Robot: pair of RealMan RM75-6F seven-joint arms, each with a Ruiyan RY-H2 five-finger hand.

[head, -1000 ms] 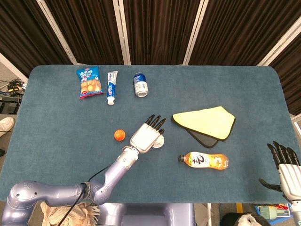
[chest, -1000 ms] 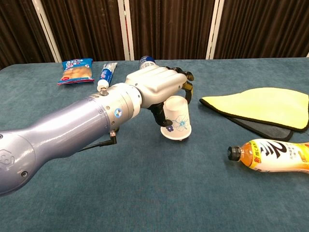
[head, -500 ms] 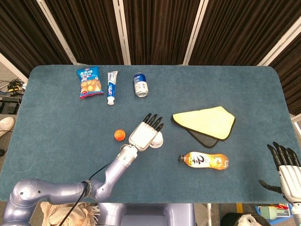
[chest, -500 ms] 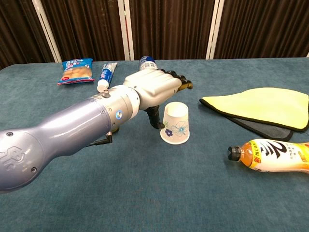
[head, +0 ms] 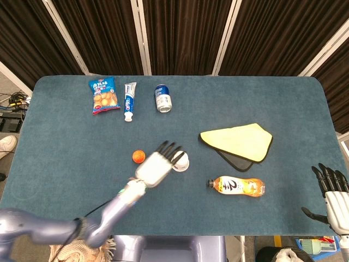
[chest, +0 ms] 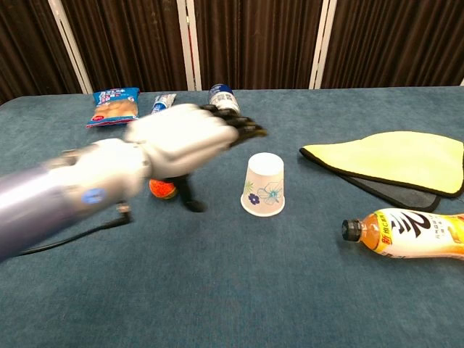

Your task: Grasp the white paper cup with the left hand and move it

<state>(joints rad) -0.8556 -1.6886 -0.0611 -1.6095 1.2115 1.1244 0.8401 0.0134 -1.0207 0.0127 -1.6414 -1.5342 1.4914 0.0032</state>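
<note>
Left hand point(chest: 185, 138) blurred, empty, fingers spread and stretched forward, clear of the white paper cup point(chest: 263, 185). Cup upside down on the blue table point(chest: 217, 290), wide rim on the cloth, closed base up, just to the right of the fingertips and a little nearer the robot in the chest view; no contact visible. From the head view, fingers point(head: 173, 150) overlapping the cup point(head: 181, 161) from above, so height between them hard to judge there.

Probably very light and thin-walled: easily crushed by a firm squeeze, easily tipped or skated across the cloth by a sideways nudge. Tapered wall, narrower at the top as it stands, so likely to slip downward out of a loose grasp. Best taken around the middle of the wall, thumb on one side and fingers opposite, with gentle pressure only.

Orange ball point(chest: 163, 189) below and behind the hand, on its left side. Bottle of orange drink point(chest: 409, 233) lying well off to the right, yellow cloth point(chest: 391, 158) beyond it. Right hand point(head: 332, 197) idle at the table's far right edge, fingers apart, holding nothing.
</note>
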